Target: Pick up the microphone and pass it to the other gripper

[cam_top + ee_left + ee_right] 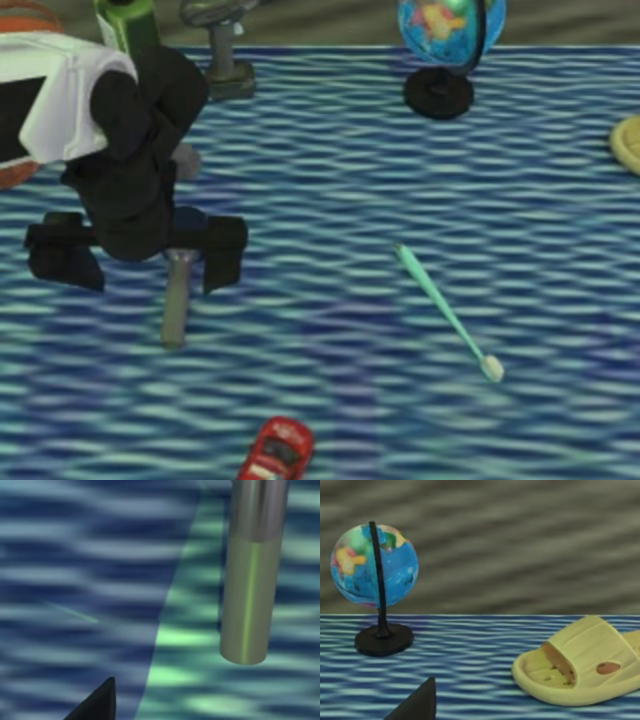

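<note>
On the blue rippled table (420, 160), the left pincer (178, 245) covers the microphone (176, 300) head; grip unclear.

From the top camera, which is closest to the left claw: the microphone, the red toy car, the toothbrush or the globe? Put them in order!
Measured from the left gripper, top view:
1. Microphone: right under the claw, at the table's left.
2. Red toy car: at the near edge, a bit right of it.
3. Toothbrush: right of centre.
4. Globe: at the far edge, right of centre.

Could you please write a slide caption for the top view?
Left claw open over the microphone on the blue cloth, toothbrush lying to its right.
</note>
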Motion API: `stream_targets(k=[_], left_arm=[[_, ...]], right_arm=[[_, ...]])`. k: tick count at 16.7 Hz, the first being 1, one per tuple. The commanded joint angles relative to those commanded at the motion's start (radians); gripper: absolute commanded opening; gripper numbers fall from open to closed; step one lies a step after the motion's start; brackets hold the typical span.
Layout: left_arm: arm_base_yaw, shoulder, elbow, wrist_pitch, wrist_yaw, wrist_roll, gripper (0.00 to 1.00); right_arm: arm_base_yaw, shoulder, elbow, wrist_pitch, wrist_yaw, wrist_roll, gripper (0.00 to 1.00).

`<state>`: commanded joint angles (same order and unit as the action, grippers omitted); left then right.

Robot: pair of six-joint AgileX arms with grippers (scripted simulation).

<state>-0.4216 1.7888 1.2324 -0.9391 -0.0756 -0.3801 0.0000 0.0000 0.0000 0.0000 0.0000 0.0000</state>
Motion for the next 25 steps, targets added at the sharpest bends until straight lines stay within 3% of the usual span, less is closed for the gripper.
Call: stream_targets(k=[6, 14, 20, 25], left_arm=[[0.005, 0.007, -0.011, 0.018, 0.001, 0.003, 1.0], [0.022, 0.187, -0.146, 0.34, 0.003, 0.025, 1.0], [0.024, 0.21, -0.161, 0.373, 0.003, 0.027, 1.0], [0.024, 0.21, -0.161, 0.373, 0.003, 0.027, 0.62]], right_arm=[[0.0, 0.0, 0.0, 0.0, 0.0, 0.0, 1.0], [0.0, 0.0, 0.0, 0.0, 0.0, 0.0, 1.0], [0.0, 0.0, 0.0, 0.0, 0.0, 0.0, 1.0], [0.0, 0.0, 0.0, 0.0, 0.0, 0.0, 1.0]])
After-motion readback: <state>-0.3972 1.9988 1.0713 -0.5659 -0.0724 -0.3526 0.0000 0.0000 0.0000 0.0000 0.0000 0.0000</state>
